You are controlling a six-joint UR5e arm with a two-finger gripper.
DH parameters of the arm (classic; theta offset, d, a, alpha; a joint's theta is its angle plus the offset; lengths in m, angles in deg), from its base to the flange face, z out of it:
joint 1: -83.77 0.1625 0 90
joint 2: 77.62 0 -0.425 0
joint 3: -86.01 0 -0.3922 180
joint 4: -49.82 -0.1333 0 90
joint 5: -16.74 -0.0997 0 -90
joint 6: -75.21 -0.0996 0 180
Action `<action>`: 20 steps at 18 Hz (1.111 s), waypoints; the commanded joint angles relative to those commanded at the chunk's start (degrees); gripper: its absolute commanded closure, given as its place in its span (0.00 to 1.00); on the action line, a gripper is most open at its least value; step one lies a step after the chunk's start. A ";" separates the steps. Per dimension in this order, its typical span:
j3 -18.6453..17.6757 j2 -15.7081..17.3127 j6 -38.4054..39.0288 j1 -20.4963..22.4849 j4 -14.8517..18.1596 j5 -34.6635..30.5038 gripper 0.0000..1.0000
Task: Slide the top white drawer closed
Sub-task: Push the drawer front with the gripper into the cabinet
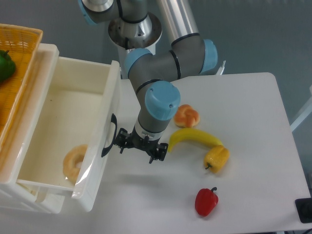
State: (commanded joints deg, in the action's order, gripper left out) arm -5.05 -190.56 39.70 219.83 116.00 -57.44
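Across most of the view stretched the white bench [243, 146], with the grey and blue arm [161, 63] reaching down over its middle from the far edge. On the left stood the white plastic cabinet [29, 204], and the top white drawer [63, 131] was pulled well out of it toward the right, its deep cream box open to view. Its glossy front panel [97, 161] faced right, with the black curved handle [108, 135] on the outer face. Inside the drawer, near the front panel, lay a pale doughnut [73, 163]. At the far left, above the cabinet, sat a woven orange basket [19, 63] with a green pepper [5, 66] in it.

Just right of the handle hung the pincer [140, 146], well above the bench, its left tip very close to the handle; whether it touched could not be told. Its black fingers [122, 143] stood apart with nothing between them.

Right of the arm lay a yellow banana [195, 138], its right end just beside a yellow pepper [217, 158]. An orange-and-white bun [187, 116] lay just beyond the banana. Nearer, well apart from these, stood a red pepper [206, 201]. No writing or labels could be read anywhere.
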 joint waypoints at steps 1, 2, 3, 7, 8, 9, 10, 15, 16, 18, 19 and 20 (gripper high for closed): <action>0.00 0.00 0.00 -0.17 0.00 0.00 0.00; 0.00 0.26 0.00 -0.18 0.00 0.09 0.00; 0.00 0.35 0.00 -0.26 0.00 0.09 0.00; 0.00 0.35 -0.09 -0.88 0.09 0.09 0.00; 0.00 0.35 -0.09 -0.88 0.09 0.09 0.00; 0.00 0.35 -0.09 -1.31 0.09 0.09 0.00; 0.00 0.35 0.00 -1.49 0.09 0.09 0.00; 0.00 0.88 0.00 -2.11 0.09 0.61 0.00; 0.00 0.88 0.09 -2.20 0.09 0.96 0.00; 0.00 1.05 0.00 -2.55 0.09 1.23 0.00; 0.00 1.32 0.09 -2.90 0.09 1.32 0.00; 0.00 1.49 0.09 -3.07 0.09 1.32 0.00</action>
State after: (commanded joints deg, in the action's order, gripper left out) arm -5.05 -189.07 39.79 216.75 116.09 -56.12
